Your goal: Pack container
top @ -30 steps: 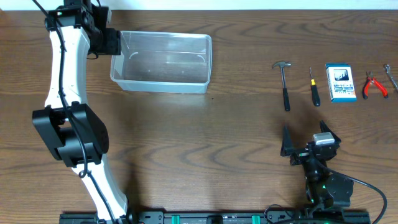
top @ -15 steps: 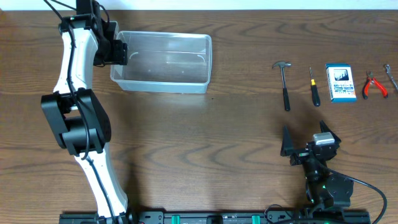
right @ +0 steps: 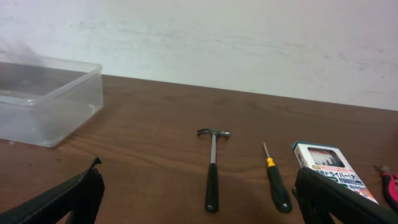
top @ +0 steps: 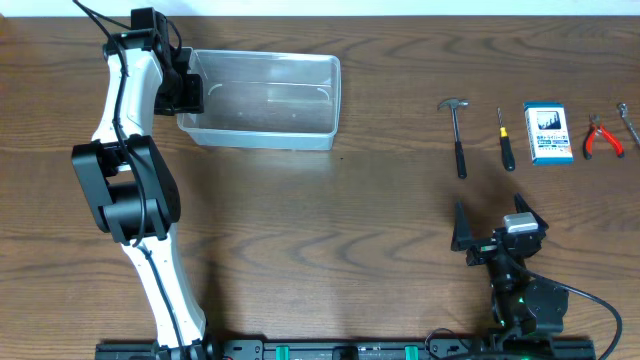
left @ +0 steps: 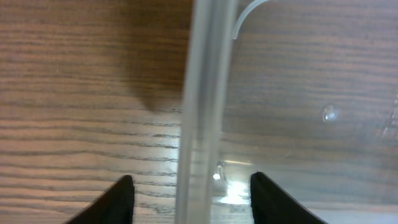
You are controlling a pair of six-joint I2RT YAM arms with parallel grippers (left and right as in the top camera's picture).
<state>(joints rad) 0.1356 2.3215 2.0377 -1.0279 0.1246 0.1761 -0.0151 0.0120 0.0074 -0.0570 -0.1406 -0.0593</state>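
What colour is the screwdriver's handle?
Black with a yellow collar on the screwdriver; clearest in the right wrist view.

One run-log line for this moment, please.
left gripper: jaws open astride container end wall | right gripper: jaws open, empty | container: empty | hammer, screwdriver: on table

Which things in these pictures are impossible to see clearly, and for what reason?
1. Left gripper fingertips: overhead, hidden under its own wrist beside the container.
2. Box print: too small overhead, unclear in right wrist view.
3. Rightmost tool: cut off by overhead's right edge.
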